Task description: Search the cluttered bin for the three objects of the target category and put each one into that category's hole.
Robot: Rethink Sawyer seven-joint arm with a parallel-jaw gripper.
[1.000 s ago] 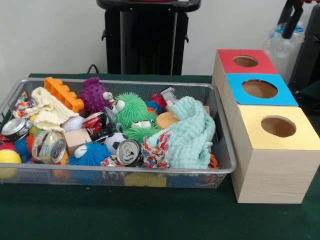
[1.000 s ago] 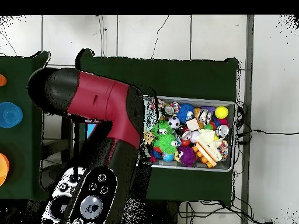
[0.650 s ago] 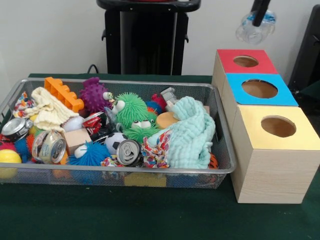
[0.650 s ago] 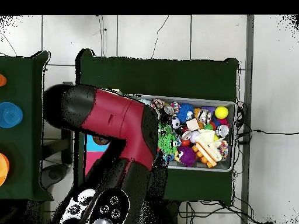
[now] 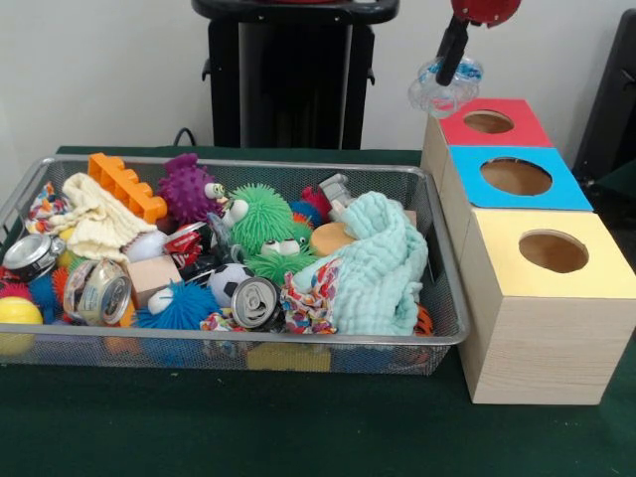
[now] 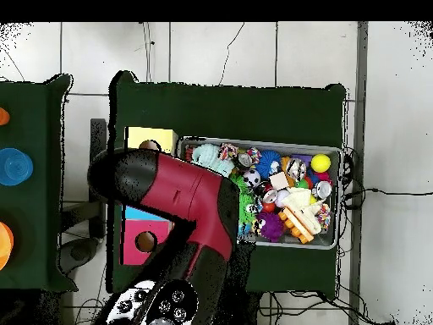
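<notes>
Above the red-topped box (image 5: 487, 121), fingers (image 5: 449, 55) grip a crushed clear bottle (image 5: 443, 87).

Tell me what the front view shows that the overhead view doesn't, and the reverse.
Front view only: the end effector carrying a clear crumpled plastic bottle just left of the red box, and the blue box's hole uncovered. Overhead view only: the red and black arm spanning the boxes, a tiled floor, and a second green table with coloured items. Both: the wire bin of toys, the yellow box, the green tabletop.
</notes>
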